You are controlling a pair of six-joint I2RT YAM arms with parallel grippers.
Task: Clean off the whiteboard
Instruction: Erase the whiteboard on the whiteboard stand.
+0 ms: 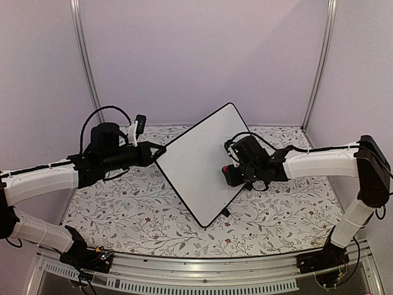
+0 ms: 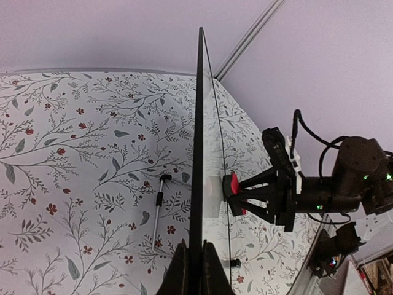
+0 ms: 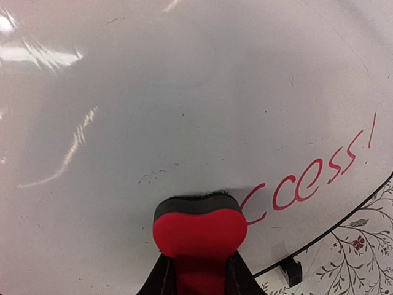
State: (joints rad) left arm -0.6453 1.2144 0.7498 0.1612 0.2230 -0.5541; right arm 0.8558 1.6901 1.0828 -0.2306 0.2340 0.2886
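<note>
The right gripper (image 3: 198,270) is clenched on a small red eraser (image 3: 199,230), whose dark felt face is pressed flat against the whiteboard (image 3: 184,104). Just to the right of the eraser, red handwriting (image 3: 307,184) climbs toward the board's edge; what can be read is "ccess!", the first letter nearly touching the block. A few faint grey smudges (image 3: 153,177) sit just up and left of the eraser, and the rest of the glossy surface shows only glare from the lights. Below the writing runs the thin black rim, with one small black foot (image 3: 290,269) sticking out under it. Across from it, the left gripper (image 2: 196,264) is clamped tight on the board's edge, one finger on each face, so its wrist camera sees the board as a thin dark line. From above, the board is propped up at a slant like a diamond between the two arms, over the middle of the table (image 1: 123,203), which has a flowered cover; whether its lowest corner rests on the cover I cannot tell. A slim white stick (image 2: 158,209) with dark ends lies on the cover behind the board.
</note>
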